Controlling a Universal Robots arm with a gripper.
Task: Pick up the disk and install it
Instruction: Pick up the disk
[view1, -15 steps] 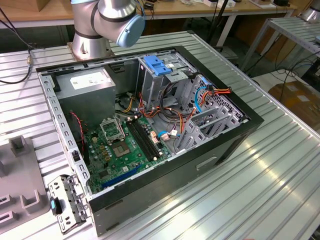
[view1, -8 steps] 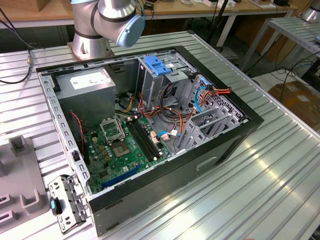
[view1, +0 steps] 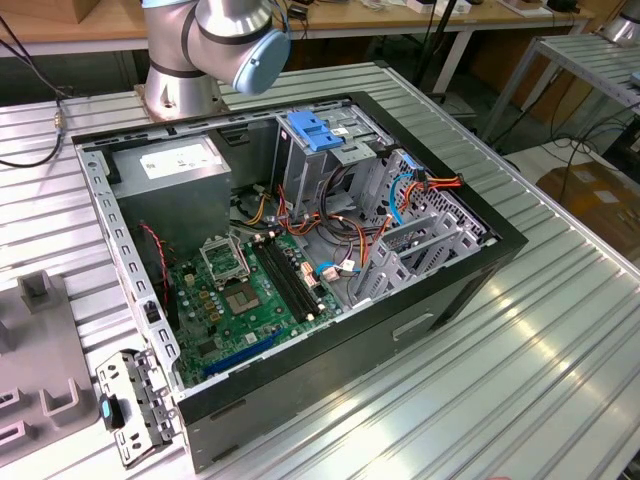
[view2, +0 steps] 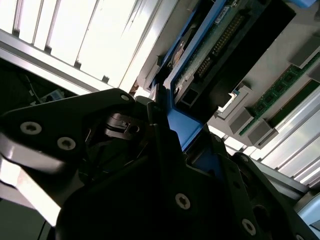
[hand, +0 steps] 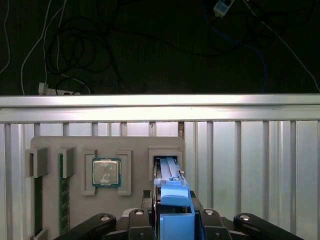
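Observation:
In the first wrist view the disk (hand: 174, 199) stands on edge with its blue carrier rail facing the camera. Its far end lies at a slot of a grey holder plate (hand: 135, 144). My gripper (hand: 175, 214) is shut on the disk, black fingers (hand: 138, 216) pressing the carrier from both sides. The second wrist view shows the disk (view2: 210, 45) from its underside, with a green circuit board, a black connector and a blue rail running down between the fingers of the gripper (view2: 167, 125). Whether the disk is lifted off the holder I cannot tell.
The holder plate also carries a processor chip (hand: 106, 171) and memory sticks (hand: 63, 192). In the exterior view an open computer case (view1: 470, 270) lies on the slatted metal table, with a drive bay topped by a blue latch (view1: 315, 130), a power-supply box (view1: 180, 175) and a motherboard (view1: 250, 295). The arm's base (view1: 185, 85) stands behind the case.

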